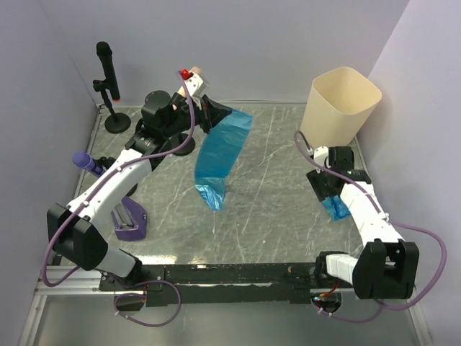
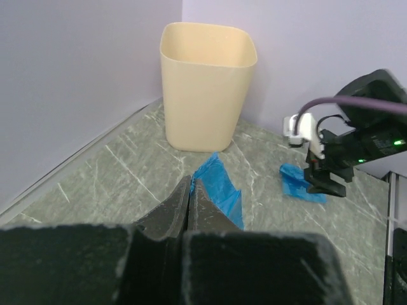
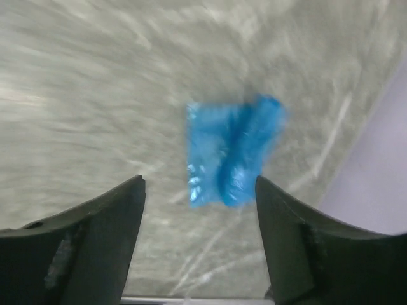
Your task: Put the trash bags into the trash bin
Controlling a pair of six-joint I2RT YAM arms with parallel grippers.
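**Blue bags out, bin standing in the far right corner**

Blue plastic is hanging from the left gripper [image 2: 191,185]. Its jaws are pressing tight together on the top end of a long blue plastic trash bag [image 1: 220,151]. The bag is draping down from the raised fingers toward the grey marbled table [image 1: 274,180], with its lower end bunching up.

The right gripper [image 3: 198,184] is hovering with its jaws spread wide and gripping nothing. A small folded blue plastic trash bag [image 3: 232,155] is lying flat on the table just below it, between the fingers and near the right wall.

The cream-beige plastic trash bin [image 1: 342,101], rounded-square at the rim and narrowing downward, is standing upright in the far right corner. It is sitting just beyond the right gripper and well apart from the long bag.

A black microphone [image 1: 106,68] is standing on a round-based stand in the far left corner.
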